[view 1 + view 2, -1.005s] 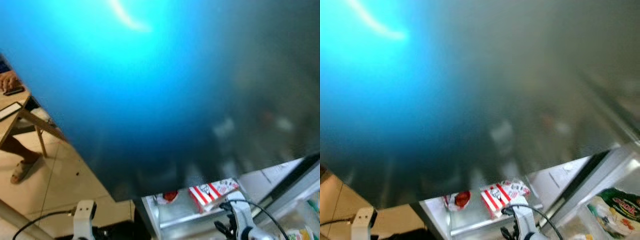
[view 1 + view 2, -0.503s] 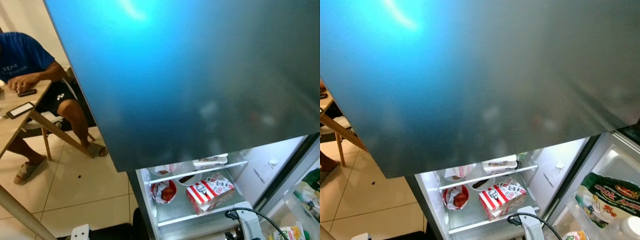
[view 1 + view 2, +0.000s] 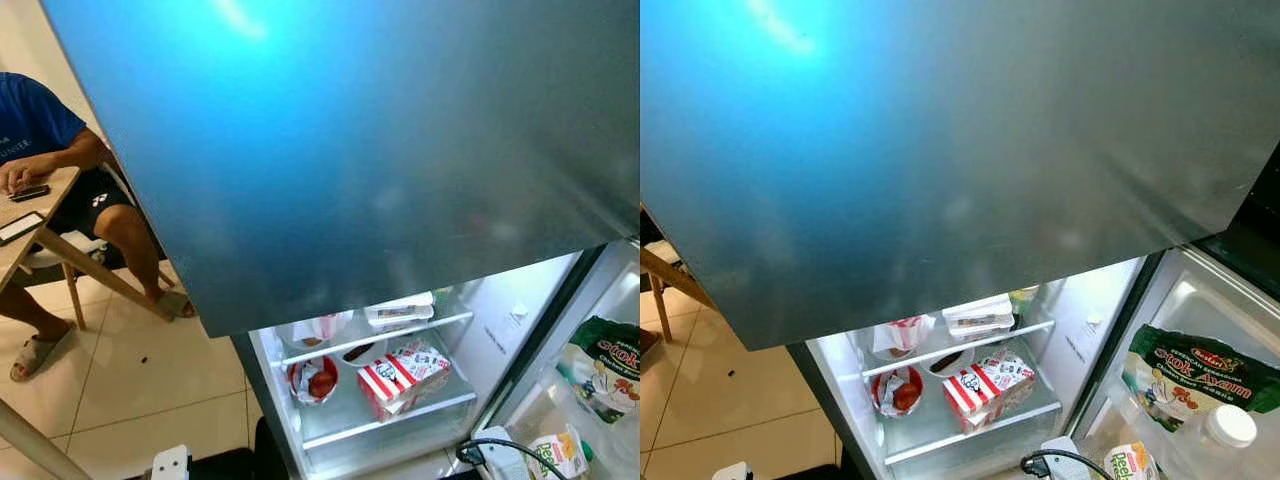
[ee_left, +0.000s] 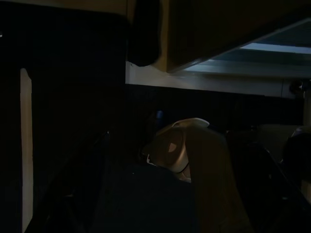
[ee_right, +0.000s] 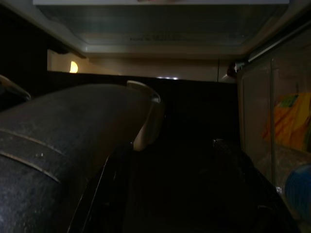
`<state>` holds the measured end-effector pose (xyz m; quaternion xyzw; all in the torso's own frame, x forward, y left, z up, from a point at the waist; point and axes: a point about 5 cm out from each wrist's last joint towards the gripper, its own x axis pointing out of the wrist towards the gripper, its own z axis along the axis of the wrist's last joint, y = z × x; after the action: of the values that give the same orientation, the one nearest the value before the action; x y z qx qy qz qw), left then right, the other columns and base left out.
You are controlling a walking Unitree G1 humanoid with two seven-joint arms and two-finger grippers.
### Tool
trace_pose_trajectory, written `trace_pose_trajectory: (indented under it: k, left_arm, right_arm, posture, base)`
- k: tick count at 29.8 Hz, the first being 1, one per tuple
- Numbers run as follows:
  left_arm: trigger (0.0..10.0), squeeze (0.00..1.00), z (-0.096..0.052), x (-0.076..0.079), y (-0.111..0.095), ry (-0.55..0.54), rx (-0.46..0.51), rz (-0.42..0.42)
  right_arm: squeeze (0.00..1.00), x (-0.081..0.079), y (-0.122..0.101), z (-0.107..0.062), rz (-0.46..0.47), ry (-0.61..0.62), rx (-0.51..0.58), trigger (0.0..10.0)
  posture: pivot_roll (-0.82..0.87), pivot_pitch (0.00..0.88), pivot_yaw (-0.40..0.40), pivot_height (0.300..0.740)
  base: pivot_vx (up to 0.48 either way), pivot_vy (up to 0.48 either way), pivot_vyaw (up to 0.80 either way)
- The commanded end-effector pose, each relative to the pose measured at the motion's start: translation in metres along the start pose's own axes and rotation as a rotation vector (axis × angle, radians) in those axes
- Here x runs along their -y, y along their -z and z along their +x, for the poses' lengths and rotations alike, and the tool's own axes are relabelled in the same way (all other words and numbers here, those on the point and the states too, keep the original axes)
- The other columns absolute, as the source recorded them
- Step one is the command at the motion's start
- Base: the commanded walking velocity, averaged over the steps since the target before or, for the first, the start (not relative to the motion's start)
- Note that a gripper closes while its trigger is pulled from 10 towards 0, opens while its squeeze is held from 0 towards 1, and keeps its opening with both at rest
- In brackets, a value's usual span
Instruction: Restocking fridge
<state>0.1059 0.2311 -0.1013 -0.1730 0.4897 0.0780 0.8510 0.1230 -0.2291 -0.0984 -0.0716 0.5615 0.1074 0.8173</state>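
Left eye view is taken up above by the closed upper door [image 3: 380, 140] of the fridge [image 3: 270, 400], a blue-grey panel whose slanted lower edge runs just over the lit lower compartment. Two glass shelves [image 3: 385, 425] are seen inside. On the upper one one white cup [image 3: 318, 328] and one flat white tray [image 3: 398, 310] are set side by side; on the lower one one red-and-white box [image 3: 400, 375] lies tilted, with one red bowl [image 3: 313, 380] to its left and one dark dish [image 3: 358, 352] behind. Open room is left in front of the bowl, along the shelf's front edge. The open lower door [image 3: 1200, 320] is swung out on the right, and in its racks one green bag [image 3: 1195, 375], one white-capped bottle [image 3: 1225, 430] and one small carton [image 3: 1122, 465] are counted. To the left, tiled floor [image 3: 130, 390] lies open up to a wooden table [image 3: 30, 235], at which one person [image 3: 60, 170] is seated. Both arms hang low at the picture's bottom edge. Whether the left gripper [image 4: 194, 194] or the right gripper [image 5: 194, 194] is released or clenched cannot be told, the wrist views being very dark.
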Motion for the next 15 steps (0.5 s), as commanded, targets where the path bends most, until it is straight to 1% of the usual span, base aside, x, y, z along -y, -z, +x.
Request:
trace_pose_trajectory:
  k: [1, 4, 8, 15]
  left_arm:
    - [10.0, 0.00, 0.001, 0.003, 0.003, -0.006, -0.011, -0.013]
    - [10.0, 0.00, 0.003, 0.009, 0.005, 0.005, -0.011, -0.028]
    - [10.0, 0.00, 0.004, 0.015, 0.008, 0.018, -0.018, -0.029]
    - [10.0, 0.00, 0.005, 0.017, 0.008, 0.023, -0.014, -0.038]
  right_arm:
    - [0.00, -0.005, 0.002, 0.001, -0.026, -0.017, -0.018, 10.0]
    - [0.00, -0.006, 0.003, 0.001, -0.034, -0.019, -0.024, 10.0]
    - [0.00, -0.005, 0.003, 0.001, -0.034, -0.017, -0.022, 10.0]
    - [0.00, -0.003, -0.001, 0.001, -0.045, -0.015, -0.016, 10.0]
  posture:
    - [-0.05, 0.000, -0.013, 0.740]
    - [-0.05, 0.000, -0.013, 0.740]
    - [-0.05, 0.000, -0.015, 0.740]
    - [-0.05, 0.000, -0.016, 0.740]
  base:
    - [-0.480, 0.000, 0.00]
    - [-0.480, 0.000, 0.00]
    - [-0.480, 0.000, 0.00]
    - [-0.480, 0.000, 0.00]
